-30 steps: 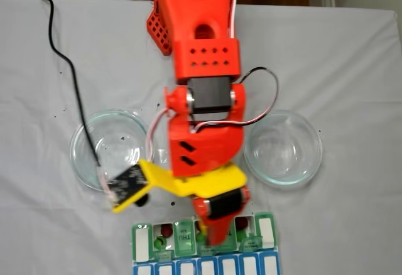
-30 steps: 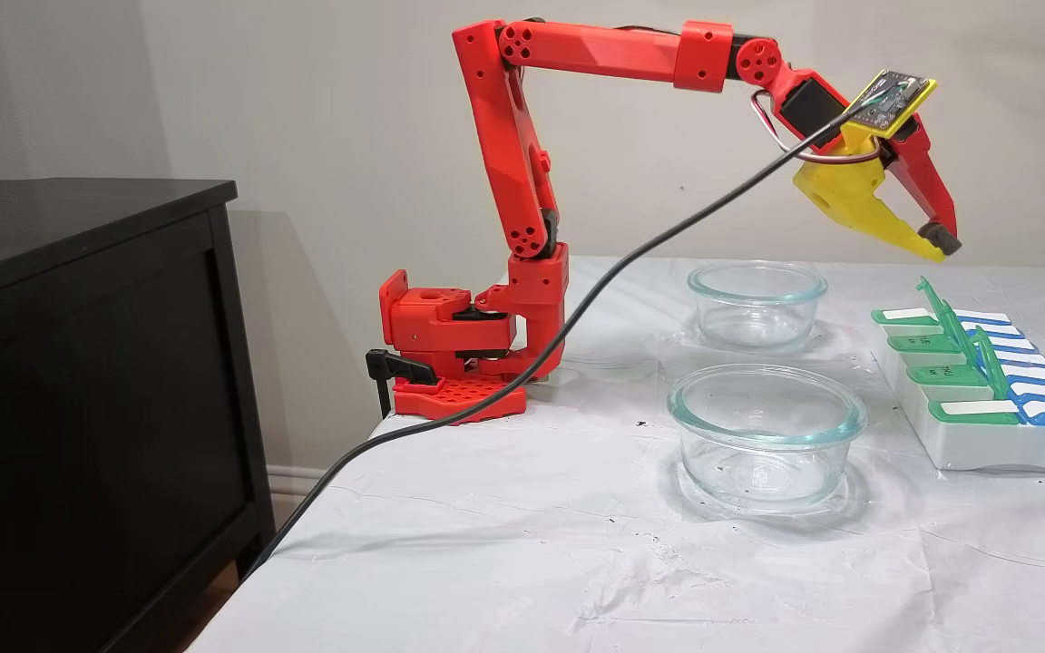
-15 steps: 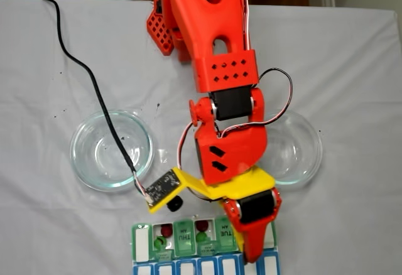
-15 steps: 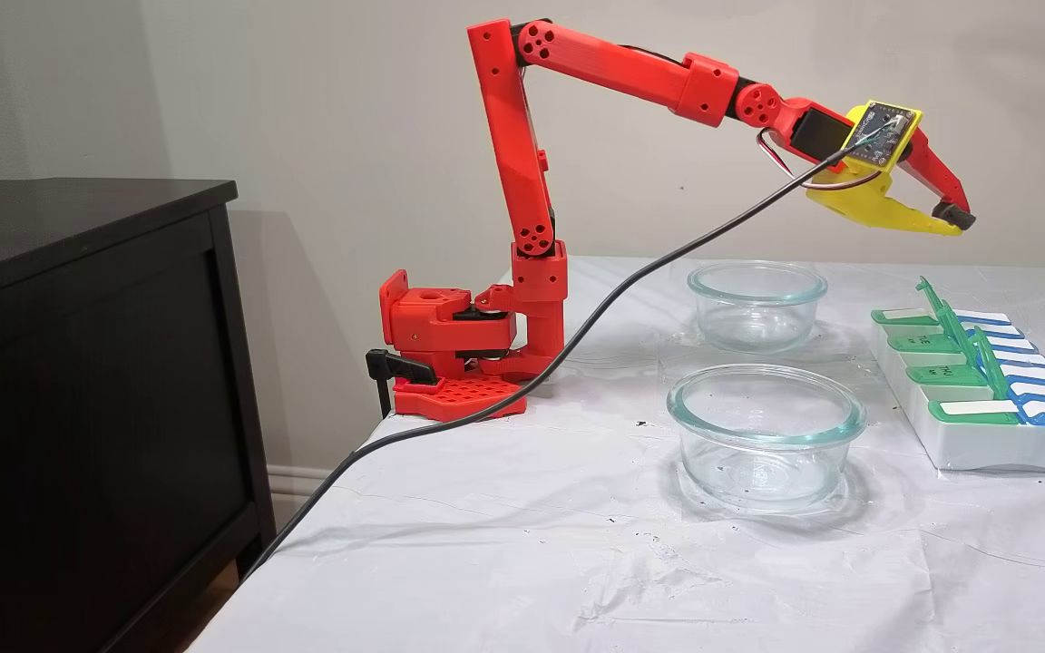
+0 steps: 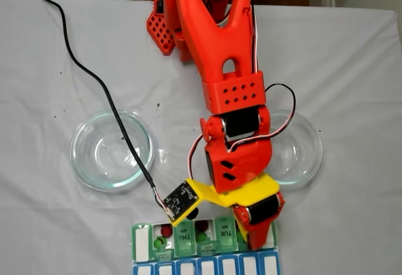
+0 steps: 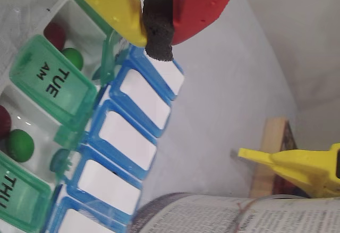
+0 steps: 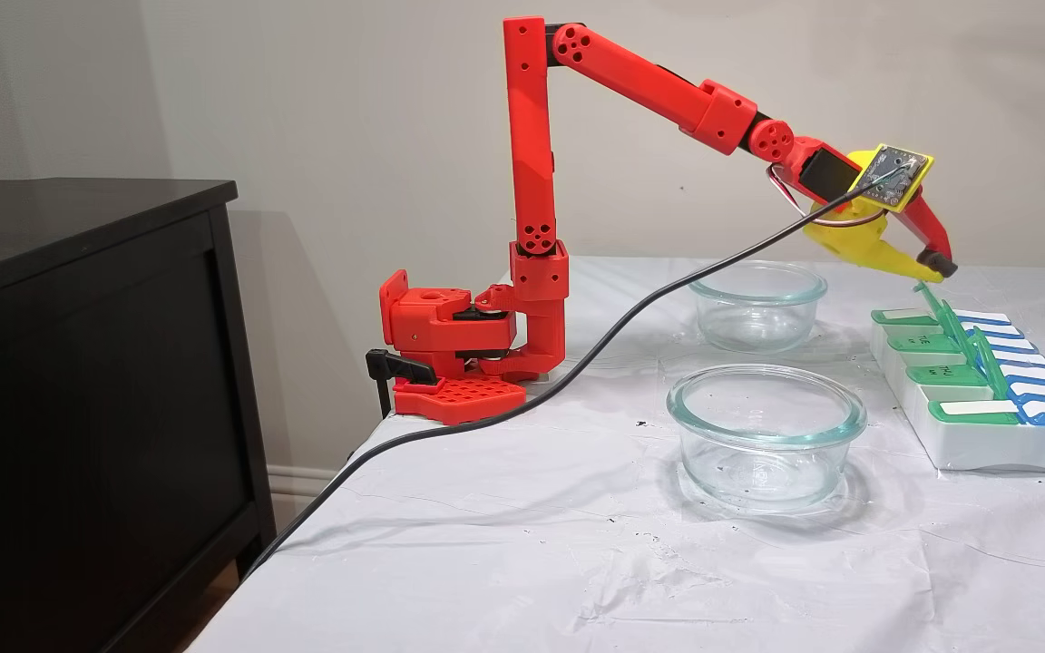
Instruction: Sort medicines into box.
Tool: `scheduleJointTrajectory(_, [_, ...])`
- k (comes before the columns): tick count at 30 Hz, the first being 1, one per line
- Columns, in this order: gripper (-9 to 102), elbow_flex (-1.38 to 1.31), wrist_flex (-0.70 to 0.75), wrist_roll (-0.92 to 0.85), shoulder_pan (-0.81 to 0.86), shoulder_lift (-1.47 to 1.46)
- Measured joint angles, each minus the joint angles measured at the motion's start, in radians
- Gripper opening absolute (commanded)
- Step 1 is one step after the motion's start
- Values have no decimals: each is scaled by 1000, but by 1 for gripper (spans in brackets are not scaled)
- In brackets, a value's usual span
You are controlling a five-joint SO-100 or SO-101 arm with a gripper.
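Hanging over the far end of the box (image 7: 985, 426), the claw (image 7: 935, 266) is clenched with nothing held; in the wrist view its yellow and red fingers meet on a black foam pad (image 6: 158, 28) at 12 o'clock, with the box below it from 6 to 9 o'clock. In the side fixed view the claw's tip sits just above the raised green lid (image 7: 931, 304) at the box's far end, apart from it or barely so. From above, the box (image 5: 141, 250) lies at 6 o'clock on the white tabletop (image 5: 50, 225), and the claw (image 5: 257, 240) covers its 3 o'clock end. Red and green medicines (image 5: 166, 230) rest in open compartments toward the claw's 9 o'clock, a red ball above a green one in each; the wrist view shows two such pairs (image 6: 20, 144) beside the TUE AM lid (image 6: 53, 81). Two glass dishes (image 5: 112, 150) stand on the tabletop between the box and the arm's base (image 7: 450, 354).
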Motion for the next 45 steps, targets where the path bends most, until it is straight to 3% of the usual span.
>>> scheduleJointTrajectory(10, [0,-66,296,-37,-11,-2])
scheduleJointTrajectory(24, [0,-187,492,-60,-15,-133])
scheduleJointTrajectory(30, [0,-196,495,-77,-15,-144])
scheduleJointTrajectory(39, [0,-109,287,8,54,37])
scheduleJointTrajectory(45, [0,-109,235,58,95,156])
